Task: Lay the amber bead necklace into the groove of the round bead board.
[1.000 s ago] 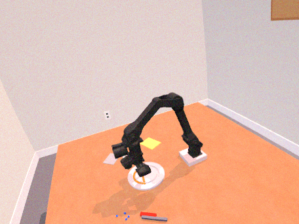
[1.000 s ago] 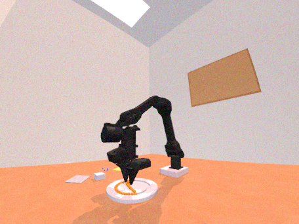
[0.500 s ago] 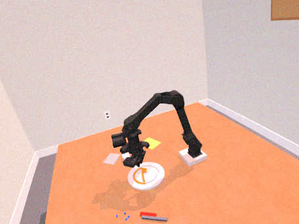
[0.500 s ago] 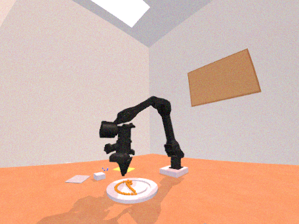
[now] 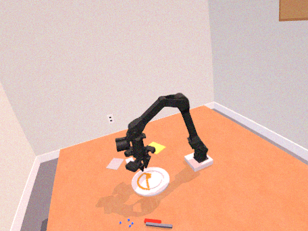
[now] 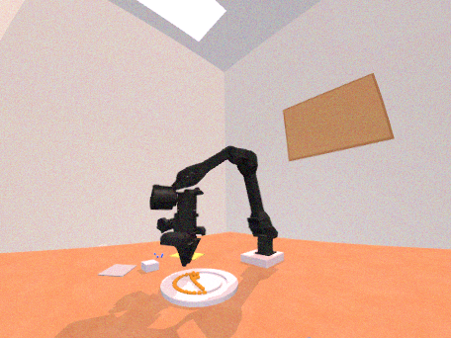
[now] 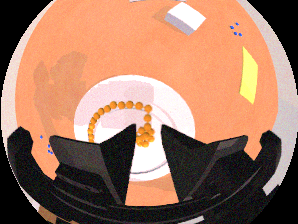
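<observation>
The amber bead necklace point(image 5: 138, 182) point(image 6: 174, 284) point(image 7: 114, 105) lies on the round bead board point(image 5: 165, 180) point(image 6: 230, 287) point(image 7: 185, 117). Part of it curves along one side of the ring groove. The rest cuts inward across the middle, with several beads bunched in a clump. The other side of the groove shows no beads. My gripper point(image 5: 144, 169) point(image 6: 185, 265) point(image 7: 149, 126) points down above the board. Its fingers are partly open with a gap between them and hold nothing. In the wrist view the clump shows below the gap, and the left finger hides part of the board.
A white block point(image 5: 130, 161) point(image 6: 149, 266) point(image 7: 185, 18), a pale sheet point(image 5: 115, 163) point(image 6: 118, 270) and a yellow sheet point(image 5: 157, 147) point(image 7: 248, 76) lie behind the board. Small blue pieces point(image 5: 128, 220), a red bar point(image 5: 152, 221) and a grey bar point(image 5: 159, 225) lie at the front.
</observation>
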Robot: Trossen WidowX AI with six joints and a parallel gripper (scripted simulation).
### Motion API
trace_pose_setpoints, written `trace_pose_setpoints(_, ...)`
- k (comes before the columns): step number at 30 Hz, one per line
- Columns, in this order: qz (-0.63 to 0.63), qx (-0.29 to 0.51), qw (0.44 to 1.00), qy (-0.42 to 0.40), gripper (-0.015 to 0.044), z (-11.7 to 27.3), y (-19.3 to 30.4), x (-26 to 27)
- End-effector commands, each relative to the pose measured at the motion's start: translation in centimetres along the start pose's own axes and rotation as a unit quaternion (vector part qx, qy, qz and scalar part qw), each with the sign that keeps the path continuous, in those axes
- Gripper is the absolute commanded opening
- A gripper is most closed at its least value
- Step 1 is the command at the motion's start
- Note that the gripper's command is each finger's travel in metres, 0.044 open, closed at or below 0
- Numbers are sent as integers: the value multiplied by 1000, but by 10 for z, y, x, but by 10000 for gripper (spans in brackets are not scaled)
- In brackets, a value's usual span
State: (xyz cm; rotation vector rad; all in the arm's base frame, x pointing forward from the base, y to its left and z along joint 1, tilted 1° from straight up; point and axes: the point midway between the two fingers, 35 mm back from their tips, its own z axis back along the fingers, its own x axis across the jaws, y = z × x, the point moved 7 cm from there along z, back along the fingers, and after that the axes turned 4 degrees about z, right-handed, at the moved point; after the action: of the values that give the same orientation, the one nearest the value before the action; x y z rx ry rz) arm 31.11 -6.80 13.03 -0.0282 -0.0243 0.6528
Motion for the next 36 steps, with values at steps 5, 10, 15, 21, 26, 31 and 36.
trace_pose_setpoints(5, 0, -1, 1000, -1, 120, -2, 0, 0)
trace_pose_setpoints(10, -1, 0, 1000, 0, 120, -10, 0, 0)
trace_pose_setpoints(15, -3, 0, 1000, 0, 120, -18, 0, 0)
trace_pose_setpoints(21, -4, 1, 1000, 0, 120, -27, 0, 0)
trace_pose_setpoints(26, -5, 1, 1000, 0, 120, -31, 0, -1)
trace_pose_setpoints(31, -1, 2, 1000, 2, 0, -29, 1, -1)
trace_pose_setpoints(36, -1, 2, 1000, 2, 0, -29, 1, -1)
